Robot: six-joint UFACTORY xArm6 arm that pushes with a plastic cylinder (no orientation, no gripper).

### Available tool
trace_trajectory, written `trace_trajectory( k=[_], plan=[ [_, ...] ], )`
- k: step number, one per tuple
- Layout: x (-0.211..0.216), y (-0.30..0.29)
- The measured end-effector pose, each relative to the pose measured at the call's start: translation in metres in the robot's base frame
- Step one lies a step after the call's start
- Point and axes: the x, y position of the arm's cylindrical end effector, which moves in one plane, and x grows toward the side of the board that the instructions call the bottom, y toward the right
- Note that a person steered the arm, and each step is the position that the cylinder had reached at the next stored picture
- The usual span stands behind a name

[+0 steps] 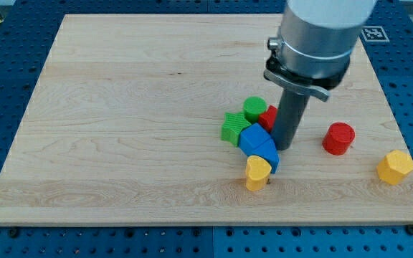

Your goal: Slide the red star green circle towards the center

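Note:
The green circle [254, 109] lies a little right of the board's middle. The red star [268, 117] touches its right side and is partly hidden behind my rod. My tip [285, 147] rests on the board just right of the red star and the blue blocks. A green star [233, 128] sits left of and below the green circle, touching it.
Two blue blocks [257, 142] lie below the red star, with a yellow heart-like block [257, 172] under them. A red cylinder [338, 138] stands to the right, and a yellow hexagon [395, 167] near the board's right edge. The wooden board [120, 129] sits on a blue pegboard.

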Motion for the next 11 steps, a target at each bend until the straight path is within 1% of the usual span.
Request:
trace_trajectory(
  k=[3, 5, 8, 10, 11],
  plan=[
    [-0.004, 0.016],
    [-0.021, 0.016],
    [-0.022, 0.002],
    [-0.029, 0.002],
    [-0.038, -0.008]
  ],
)
